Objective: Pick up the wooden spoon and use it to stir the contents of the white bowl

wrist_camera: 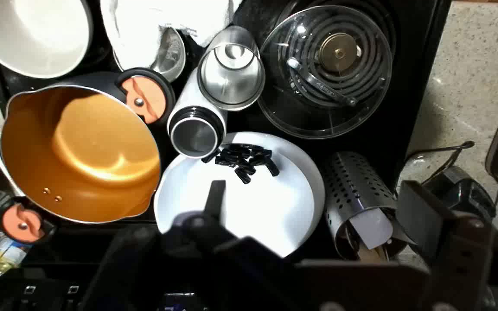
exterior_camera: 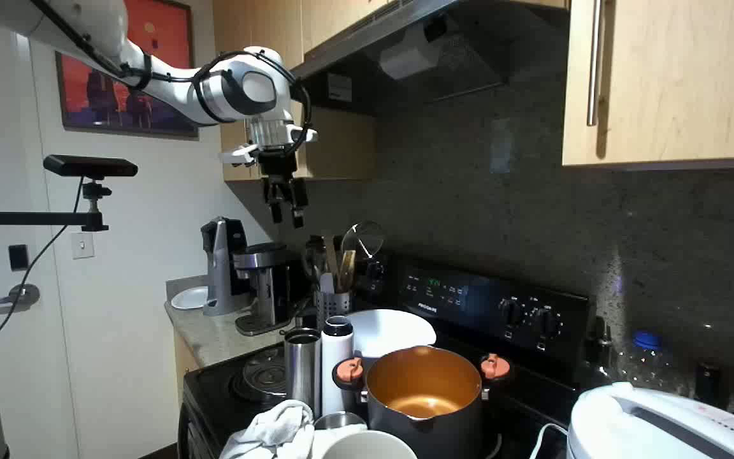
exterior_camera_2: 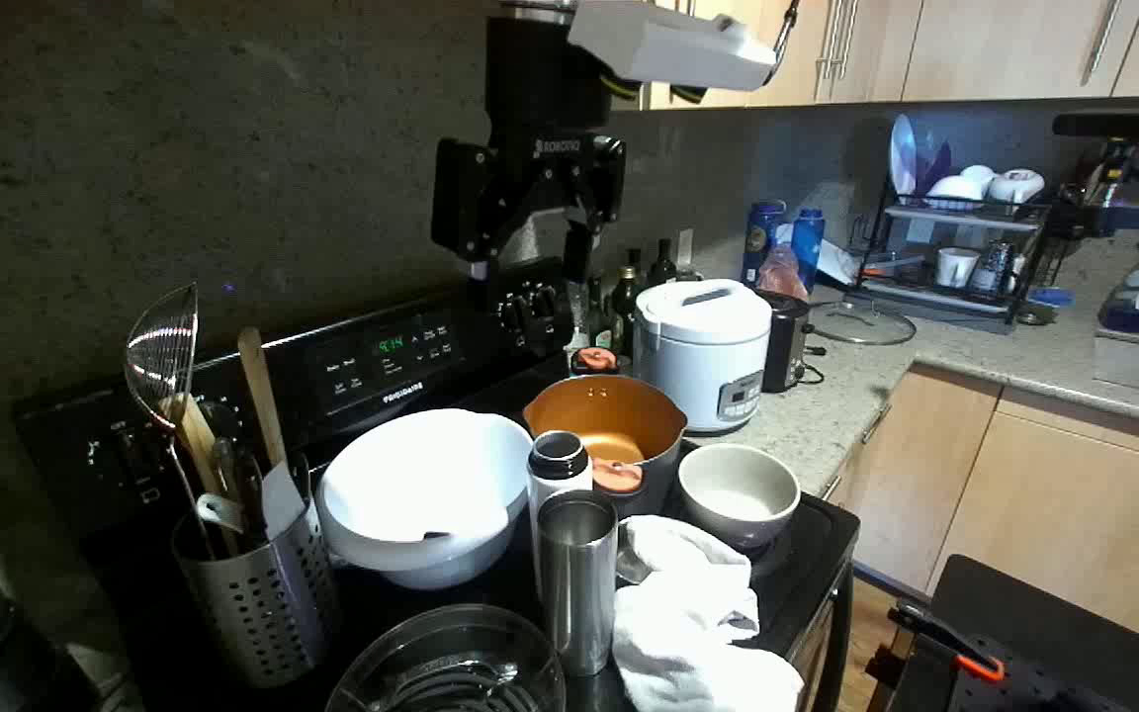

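A tumbler (exterior_camera_2: pixel 579 583) was set beside a bottle (exterior_camera: pixel 338 370) near a pot (exterior_camera: pixel 431 432) on the stove (exterior_camera_2: pixel 807 554); a towel (exterior_camera_2: pixel 698 638) was crumpled nearby. A rice cooker (exterior_camera_2: pixel 693 351) was seen on the surface (exterior_camera_2: pixel 856 396), a mug (exterior_camera_2: pixel 956 267) on a dish rack (exterior_camera_2: pixel 963 219).

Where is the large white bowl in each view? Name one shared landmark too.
In an exterior view: large white bowl, below centre, slightly right.
In an exterior view: large white bowl, lower left of centre.
Wrist view: large white bowl, just below centre.
Shared landmark: the orange-lined pot, in both exterior views and the wrist view.
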You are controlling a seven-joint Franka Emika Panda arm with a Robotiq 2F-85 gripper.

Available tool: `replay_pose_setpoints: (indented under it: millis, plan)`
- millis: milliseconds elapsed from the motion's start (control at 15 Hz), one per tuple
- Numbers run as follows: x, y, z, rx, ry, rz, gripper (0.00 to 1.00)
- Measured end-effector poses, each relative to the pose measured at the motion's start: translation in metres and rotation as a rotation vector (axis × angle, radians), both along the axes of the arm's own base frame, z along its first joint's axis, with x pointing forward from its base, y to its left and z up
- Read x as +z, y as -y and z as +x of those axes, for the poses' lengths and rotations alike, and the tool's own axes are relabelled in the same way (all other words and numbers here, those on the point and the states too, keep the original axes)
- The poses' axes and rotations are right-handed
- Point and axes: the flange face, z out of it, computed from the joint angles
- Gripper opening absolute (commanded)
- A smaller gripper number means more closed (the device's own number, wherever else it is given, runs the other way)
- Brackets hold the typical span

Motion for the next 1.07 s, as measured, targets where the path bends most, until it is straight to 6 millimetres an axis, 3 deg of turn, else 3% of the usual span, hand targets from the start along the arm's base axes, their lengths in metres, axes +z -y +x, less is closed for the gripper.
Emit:
replay_pose_setpoints:
  millis: [400, 533, 800, 1067]
  plan:
    - [-0.001, -0.001, 0.002, -0.002, 0.0, 0.002, 1.0]
    - [-0.006, -0.004, 0.014, -0.017, -0.004, 0.013, 1.0]
    - [-0.025, -0.022, 0.064, -0.086, -0.02, 0.056, 1.0]
    - [-0.042, -0.06, 0.118, -0.133, -0.007, 0.052, 1.0]
